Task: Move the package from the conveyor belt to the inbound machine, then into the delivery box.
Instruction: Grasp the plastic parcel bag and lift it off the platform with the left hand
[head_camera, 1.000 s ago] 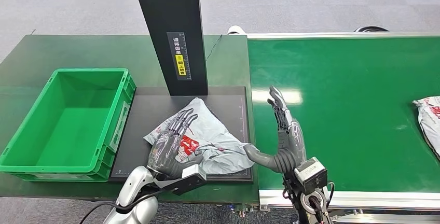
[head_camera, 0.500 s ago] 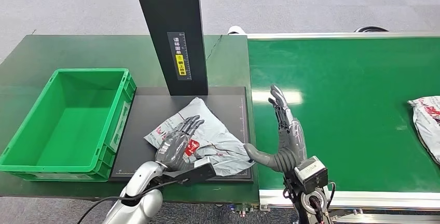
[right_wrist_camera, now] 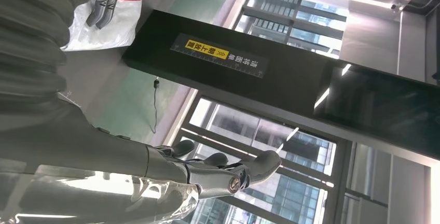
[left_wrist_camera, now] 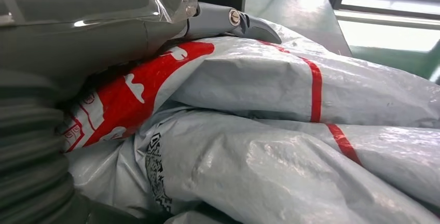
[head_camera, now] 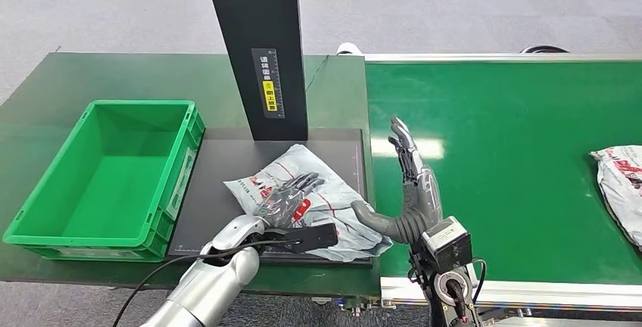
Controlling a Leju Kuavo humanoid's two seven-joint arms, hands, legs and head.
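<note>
Even overhead light in head view; glare patch on conveyor belt [head_camera: 424, 147] at 3 o'clock from centre. Right wrist view blown out by windows [right_wrist_camera: 290, 146], possibly backlit. Left wrist close-up slightly soft.

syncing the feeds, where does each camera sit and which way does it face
Head view: high on the body, looking forward and down at the scanner platform, green bin and conveyor belt; both arms show.
Left wrist view: behind the left robot hand, close on the grey package it rests on.
Right wrist view: behind the open right robot hand, facing the scanner post and windows.
Shared: the package and scanner post also appear from the head.
</note>
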